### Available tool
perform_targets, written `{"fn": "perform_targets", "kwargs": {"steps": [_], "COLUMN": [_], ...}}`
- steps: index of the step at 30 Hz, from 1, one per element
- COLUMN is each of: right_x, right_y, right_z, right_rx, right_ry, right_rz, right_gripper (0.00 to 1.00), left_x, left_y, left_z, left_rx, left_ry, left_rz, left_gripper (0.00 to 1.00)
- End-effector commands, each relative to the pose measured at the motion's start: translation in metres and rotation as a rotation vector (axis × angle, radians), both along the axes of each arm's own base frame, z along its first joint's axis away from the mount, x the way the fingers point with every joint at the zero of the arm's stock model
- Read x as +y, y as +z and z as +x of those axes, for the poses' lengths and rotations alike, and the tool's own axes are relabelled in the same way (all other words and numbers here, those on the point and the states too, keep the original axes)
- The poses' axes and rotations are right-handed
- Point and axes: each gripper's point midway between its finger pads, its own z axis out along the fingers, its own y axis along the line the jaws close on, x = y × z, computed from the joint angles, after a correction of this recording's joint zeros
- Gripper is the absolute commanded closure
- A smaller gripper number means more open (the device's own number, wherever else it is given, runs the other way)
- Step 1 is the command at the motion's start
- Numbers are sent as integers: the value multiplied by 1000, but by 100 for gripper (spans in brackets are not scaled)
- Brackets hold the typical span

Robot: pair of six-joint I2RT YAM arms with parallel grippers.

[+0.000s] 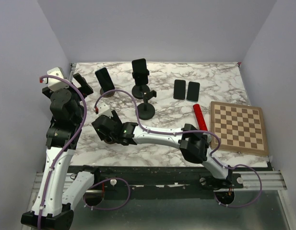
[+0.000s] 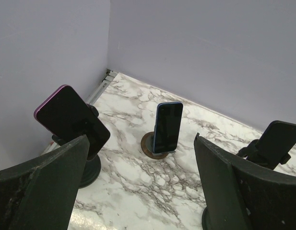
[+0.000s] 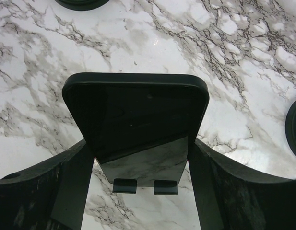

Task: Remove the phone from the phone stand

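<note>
Fingers (image 3: 56,191) of my right pincer (image 3: 140,143) clamp black phone (image 3: 138,110) on its stand tabs (image 3: 124,186); left pincer (image 2: 140,139) gapes wide.

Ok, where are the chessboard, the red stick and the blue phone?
chessboard (image 1: 238,128), top view, board's centre
red stick (image 1: 200,117), top view, middle of its length
blue phone (image 2: 168,127), left wrist view, its dark face

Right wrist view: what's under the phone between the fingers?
Two small black stand tabs show at the lower edge of the phone, with the marble tabletop beneath. The rest of the stand is covered by the phone, so its base can't be seen.
</note>
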Motion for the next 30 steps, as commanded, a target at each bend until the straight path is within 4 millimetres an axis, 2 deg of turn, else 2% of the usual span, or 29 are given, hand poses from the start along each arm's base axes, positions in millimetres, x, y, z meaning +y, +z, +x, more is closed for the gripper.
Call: {"fn": "perform_targets", "kwargs": {"steps": [1, 3, 8, 13, 15, 16, 17, 20, 24, 26, 30], "right_x": [-4, -6, -13, -18, -25, -31, -40, -70, -130, -166, -251], "right_y": [11, 26, 72, 120, 140, 147, 160, 189, 233, 245, 250], "right_z": [6, 5, 4, -4, -7, -8, -5, -1, 17, 37, 99], "right_rx": [-25, -36, -64, -72, -80, -92, -113, -181, -285, -313, -283], "right_ry": [-15, -16, -13, 26, 34, 31, 15, -42, -181, -264, -419], "right_rz": [-9, 9, 69, 151, 177, 179, 187, 194, 222, 230, 268], "right_gripper": [55, 61, 66, 79, 86, 94, 99, 99, 99, 99, 99], "left_x": [-4, -3, -2, 0, 1, 1, 2, 3, 3, 3, 0], "left_y": [2, 1, 1, 1, 0, 0, 0, -1, -2, -3, -5], "left_z": [-1, -1, -2, -2, -2, -2, -2, -2, -1, -1, 2], "left_rx": [-17, -16, -13, -9, -5, -6, -5, -3, 1, 4, 6], "left_ry": [-17, -17, -11, 1, 8, 12, 17, 24, 24, 24, 11], "left_rz": [-8, -8, -7, -7, -6, -6, -6, -7, -7, -8, -11], "left_gripper": [2, 2, 1, 1, 1, 1, 1, 1, 2, 1, 1]}}
